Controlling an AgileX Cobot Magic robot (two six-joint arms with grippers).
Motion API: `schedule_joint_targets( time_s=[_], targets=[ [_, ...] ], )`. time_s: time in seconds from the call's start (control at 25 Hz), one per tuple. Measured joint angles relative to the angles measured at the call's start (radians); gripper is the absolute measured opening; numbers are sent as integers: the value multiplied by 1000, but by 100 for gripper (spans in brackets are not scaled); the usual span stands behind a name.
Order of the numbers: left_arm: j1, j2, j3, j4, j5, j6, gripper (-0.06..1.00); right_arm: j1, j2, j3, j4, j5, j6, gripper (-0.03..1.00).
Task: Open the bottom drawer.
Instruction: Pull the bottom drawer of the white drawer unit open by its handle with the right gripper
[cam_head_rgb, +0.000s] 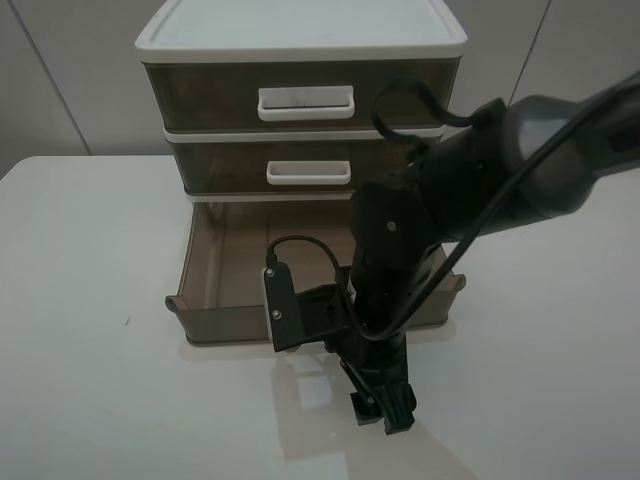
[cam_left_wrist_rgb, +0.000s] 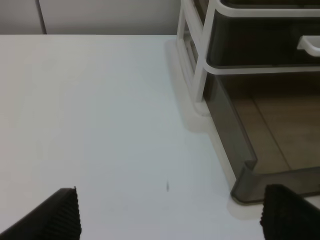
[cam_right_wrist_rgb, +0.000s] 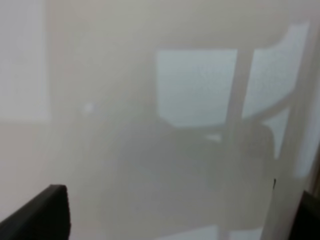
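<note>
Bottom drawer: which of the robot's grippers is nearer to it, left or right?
Right. The right gripper hangs just in front of the bottom drawer. The left gripper sits farther off, beyond its left front corner, outside the high view.

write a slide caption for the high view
Bottom drawer pulled out of the white cabinet, right gripper open in front of it

A white, glossy table (cam_head_rgb: 80, 400) fills the lower and side parts of the high view. A drawer unit (cam_head_rgb: 300, 40) stands on it at upper centre, its bottom drawer (cam_head_rgb: 220, 270) jutting forward over the tabletop. A tiny dark speck (cam_head_rgb: 127, 321) lies at left, apart from the unit.
</note>
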Motion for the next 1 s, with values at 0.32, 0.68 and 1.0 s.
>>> schedule_joint_targets(
  time_s=[0.32, 0.68, 1.0],
  targets=[
    [0, 0, 0, 0, 0, 0, 74, 1, -1, 0, -3, 7, 0, 79],
    [0, 0, 0, 0, 0, 0, 74, 1, -48, 4, -32, 31, 0, 79],
    [0, 0, 0, 0, 0, 0, 74, 1, -49, 7, -42, 22, 0, 79]
  ],
)
